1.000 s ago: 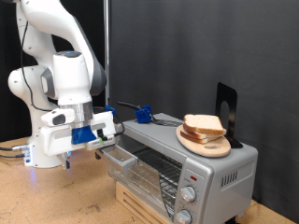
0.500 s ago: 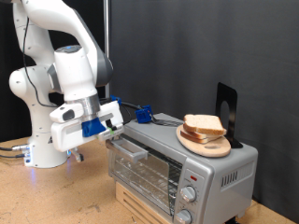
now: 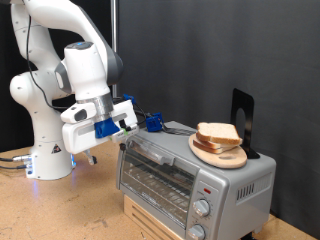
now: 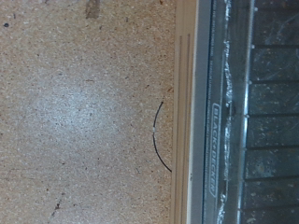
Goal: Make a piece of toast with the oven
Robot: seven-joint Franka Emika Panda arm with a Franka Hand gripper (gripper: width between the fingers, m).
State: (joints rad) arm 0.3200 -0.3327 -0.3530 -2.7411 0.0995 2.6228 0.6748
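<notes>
The silver oven stands on a wooden box at the exterior view's right, with its glass door up and nearly shut. Two slices of bread lie on a round wooden plate on the oven's roof. My gripper is at the oven's upper corner on the exterior view's left, just by the door's top edge, and nothing shows between its fingers. The wrist view shows the oven door's glass and the rack's pale front bar beside the speckled table; the fingers are out of that view.
A black stand rises behind the plate. A blue object sits on the oven's roof. The wooden box lifts the oven off the speckled table. The arm's white base stands at the exterior view's left.
The oven door has swung up from half open to nearly shut. My gripper rose with it and moved toward the oven's top edge.
</notes>
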